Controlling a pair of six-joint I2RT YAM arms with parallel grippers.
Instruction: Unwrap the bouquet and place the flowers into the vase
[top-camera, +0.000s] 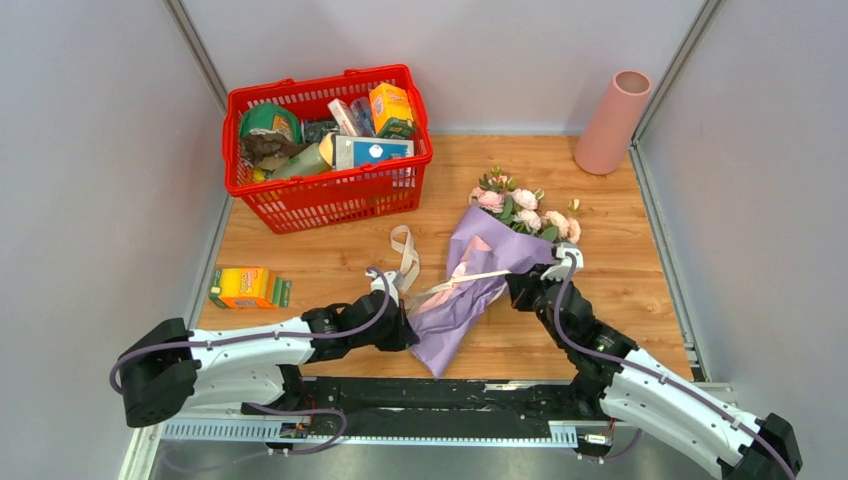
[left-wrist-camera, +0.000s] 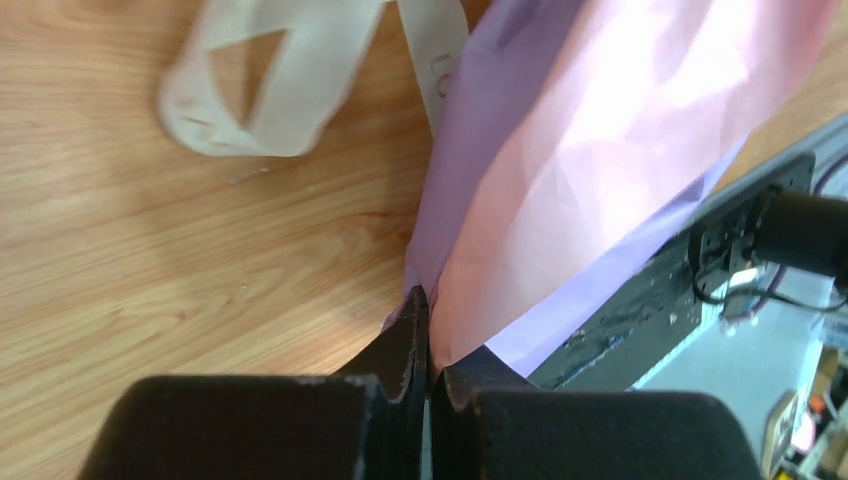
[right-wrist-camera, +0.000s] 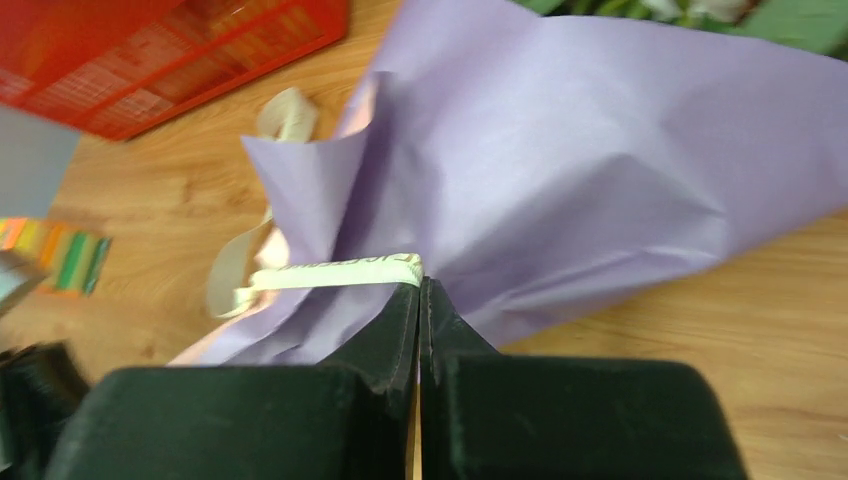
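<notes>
The bouquet (top-camera: 480, 290) lies slanted on the table in lilac paper (right-wrist-camera: 560, 170), its pink inside (left-wrist-camera: 590, 150) showing. The flowers (top-camera: 525, 210), pale pink roses with leaves, stick out of its far end. My left gripper (top-camera: 408, 325) (left-wrist-camera: 428, 300) is shut on the paper's left edge near the lower end. My right gripper (top-camera: 515, 280) (right-wrist-camera: 420, 285) is shut on the end of the cream ribbon (right-wrist-camera: 340, 270), which runs taut across the wrap. A loose ribbon loop (top-camera: 405, 250) (left-wrist-camera: 280, 90) lies on the wood to the left. The salmon-pink vase (top-camera: 612, 122) stands at the back right corner.
A red basket (top-camera: 340, 205) full of groceries stands at the back left. An orange and green box (top-camera: 248, 287) lies near the left wall. Grey walls close in the table on three sides. A black rail (top-camera: 450, 400) runs along the near edge.
</notes>
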